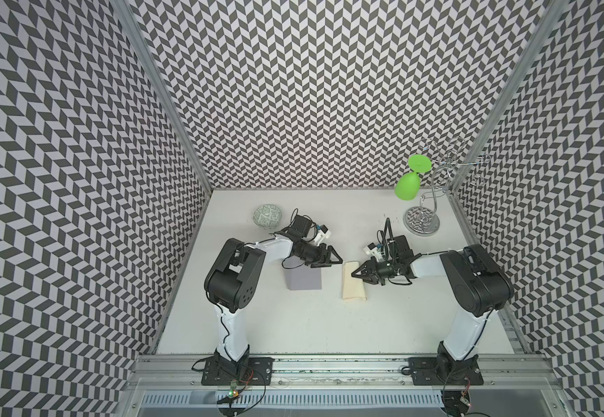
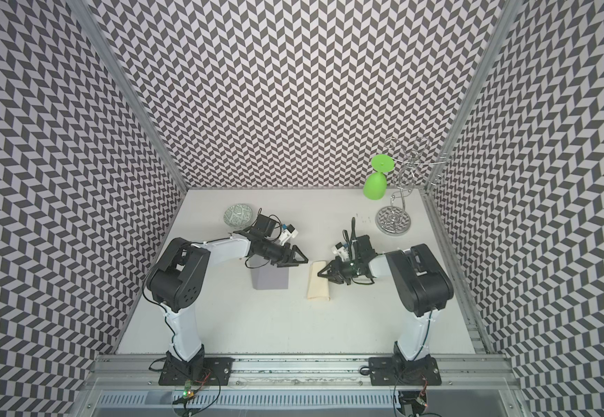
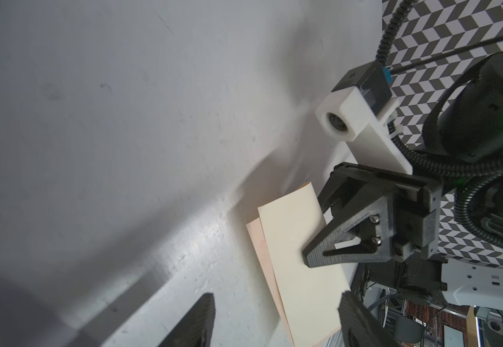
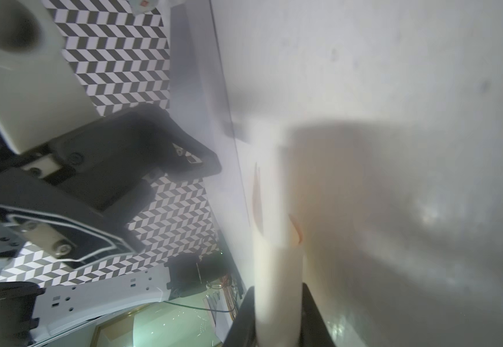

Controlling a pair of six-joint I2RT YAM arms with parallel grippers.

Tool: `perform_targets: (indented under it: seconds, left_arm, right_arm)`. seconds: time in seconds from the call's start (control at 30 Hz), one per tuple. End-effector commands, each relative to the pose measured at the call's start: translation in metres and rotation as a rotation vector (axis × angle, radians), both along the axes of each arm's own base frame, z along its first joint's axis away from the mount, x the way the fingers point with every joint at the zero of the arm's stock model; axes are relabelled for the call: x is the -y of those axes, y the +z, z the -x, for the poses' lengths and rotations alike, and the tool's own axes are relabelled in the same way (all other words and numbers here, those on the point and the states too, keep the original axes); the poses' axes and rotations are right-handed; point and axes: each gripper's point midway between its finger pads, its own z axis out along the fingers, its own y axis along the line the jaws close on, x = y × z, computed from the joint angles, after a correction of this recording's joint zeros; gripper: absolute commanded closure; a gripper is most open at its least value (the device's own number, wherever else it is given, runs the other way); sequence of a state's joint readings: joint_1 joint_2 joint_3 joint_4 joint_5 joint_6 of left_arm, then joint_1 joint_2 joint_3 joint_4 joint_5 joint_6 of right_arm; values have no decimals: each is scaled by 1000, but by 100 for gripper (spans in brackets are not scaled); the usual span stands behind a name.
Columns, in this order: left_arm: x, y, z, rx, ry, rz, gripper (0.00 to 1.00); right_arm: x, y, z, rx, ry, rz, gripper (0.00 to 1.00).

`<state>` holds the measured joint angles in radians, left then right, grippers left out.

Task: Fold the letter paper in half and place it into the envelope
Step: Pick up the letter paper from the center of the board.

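Even bright light is filling both top views; walls (image 1: 58,180) bowing at edges. Right wrist view is blurring, paper (image 4: 275,279) defocused. Glare is streaking table (image 3: 193,240).

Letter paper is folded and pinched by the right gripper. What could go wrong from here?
1. The right gripper pinches the letter paper near one end only. In the left wrist view its layers sit offset, so the fold may spring open when lifted.
2. The envelope lies flat, and the left gripper is open above it, holding nothing. Insertion could simply push the envelope away.
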<state>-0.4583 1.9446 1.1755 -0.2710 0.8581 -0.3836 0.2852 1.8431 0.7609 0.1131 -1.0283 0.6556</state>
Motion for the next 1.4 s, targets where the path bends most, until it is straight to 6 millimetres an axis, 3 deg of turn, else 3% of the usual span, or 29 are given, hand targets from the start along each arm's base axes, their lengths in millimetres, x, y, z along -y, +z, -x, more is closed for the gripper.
perform_targets:
  seconds: [0.0,0.13,0.37,1.07,1.27,1.37]
  left_arm:
    - [1,13,3,22,-10,42,32]
    - [-1,13,6,5,-12,45,31]
    - [8,23,13,-49,-20,111,29]
    - [40,27,30,-114,-90,178,36]
    - [43,28,30,-117,-94,185,47]
    - [44,32,30,-116,-96,204,59]
  right_arm:
    - [-4,37,-15,103,-14,-95,79]
    - [-1,50,-26,141,-43,-115,78]
    - [-2,53,-34,162,-53,-116,78]
    - [-10,55,-37,184,-47,-113,78]
    - [-11,53,-36,185,-40,-105,78]
    - [-11,50,-37,187,-37,-87,75]
